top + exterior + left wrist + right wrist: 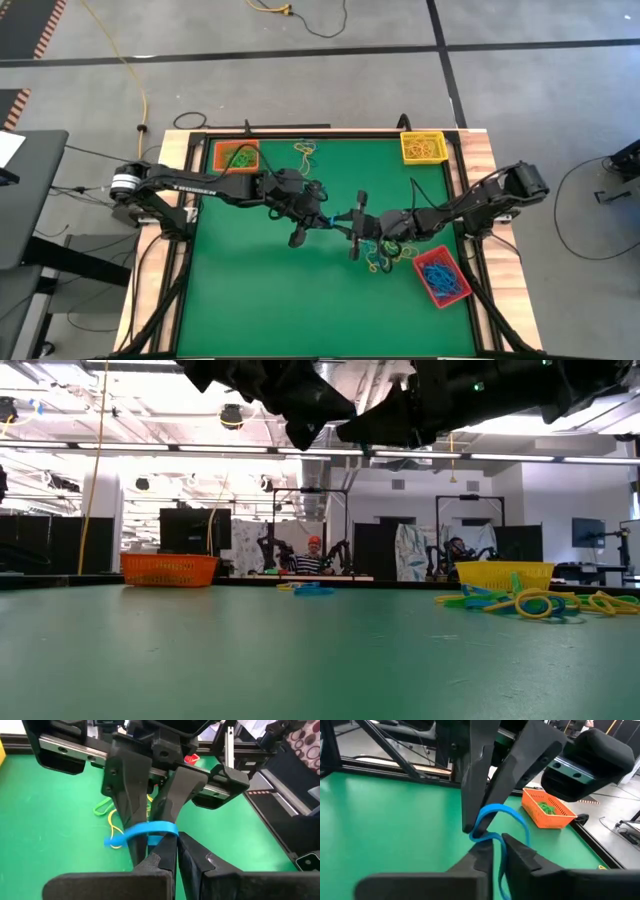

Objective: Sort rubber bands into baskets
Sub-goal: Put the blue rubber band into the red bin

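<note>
A blue rubber band (326,220) hangs in the air above the middle of the green table, between my two grippers. My left gripper (318,217) comes from the table's left, my right gripper (347,223) from its right; their fingertips meet tip to tip and the left is shut on the band, the right still closing on it. The orange basket (236,156) at the far left holds green bands. The yellow basket (422,147) stands at the far right. The red basket (440,277) at the near right holds blue bands. Loose rubber bands (385,258) lie under my right arm. My left gripper pinches the blue band (156,839) between its two fingertips, reaching from the table's left and slanting a little downward. The band is lifted clear of the table. My right gripper has the same band between its two fingers (496,844), coming almost level from the table's right. A loop of the band (506,813) arches over the fingertips and one strand (502,872) runs back between the fingers.
Another small heap of loose bands (306,150) lies near the far edge between the orange and yellow baskets. In the low view, bands (530,602) lie in front of the yellow basket (503,572). Black frame rails border the table.
</note>
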